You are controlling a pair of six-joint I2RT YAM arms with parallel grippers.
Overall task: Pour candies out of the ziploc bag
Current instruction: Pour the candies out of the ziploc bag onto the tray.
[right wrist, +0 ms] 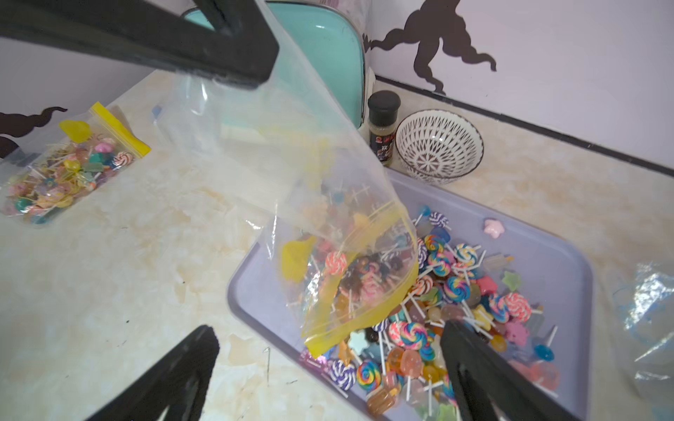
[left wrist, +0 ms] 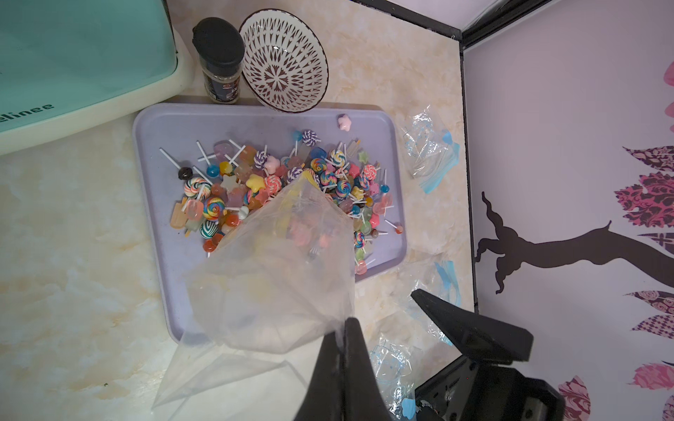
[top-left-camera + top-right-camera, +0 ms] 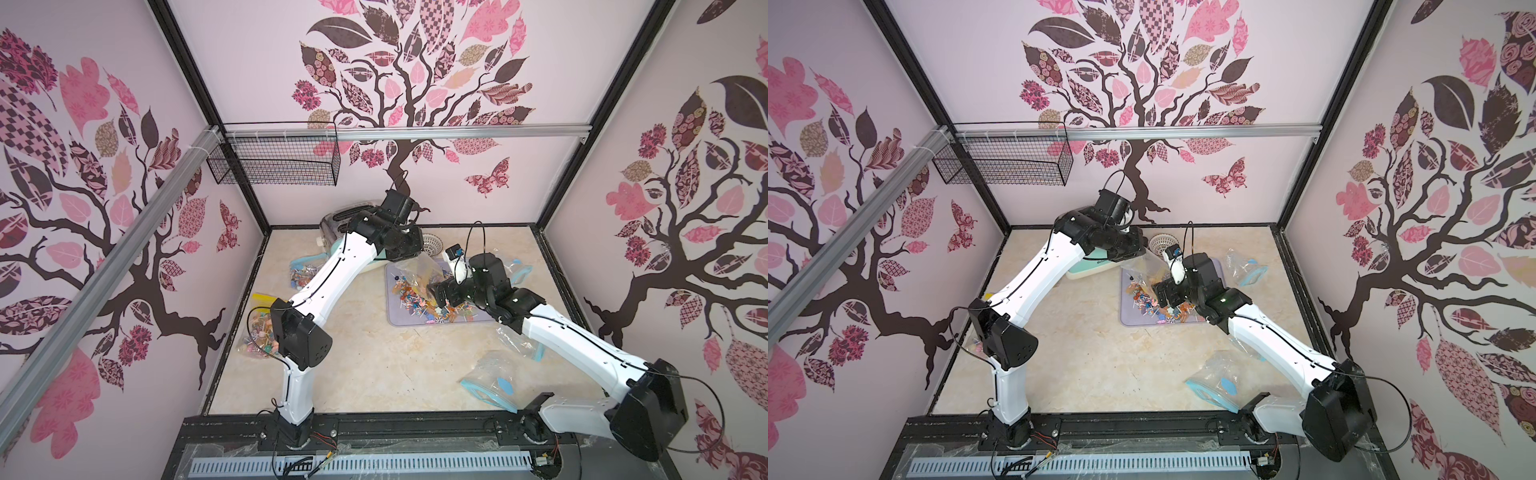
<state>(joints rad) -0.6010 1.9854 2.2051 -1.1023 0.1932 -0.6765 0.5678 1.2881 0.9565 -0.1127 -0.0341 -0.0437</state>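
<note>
Left gripper (image 2: 343,328), lower centre of the left wrist view, pinches a corner of the bag (image 2: 277,277), hung mouth-down over the tray (image 2: 164,127). Candies (image 2: 328,175) heap mid-frame on the tray, some still inside the bag. Right gripper (image 1: 328,339), bottom of the right wrist view, has jaws spread wide, empty.

Soft, even light fills the enclosure; shadows on the tabletop (image 3: 374,365) are faint. Both top views show the wall rails (image 3: 104,268) as straight lines. In the wrist views the clear bag (image 2: 277,277) looks hazy, the black fingers (image 1: 164,379) nearest the lens are blurred, crumpled plastic (image 1: 653,291) glints, and the candies (image 2: 255,182) appear sharp.
</note>
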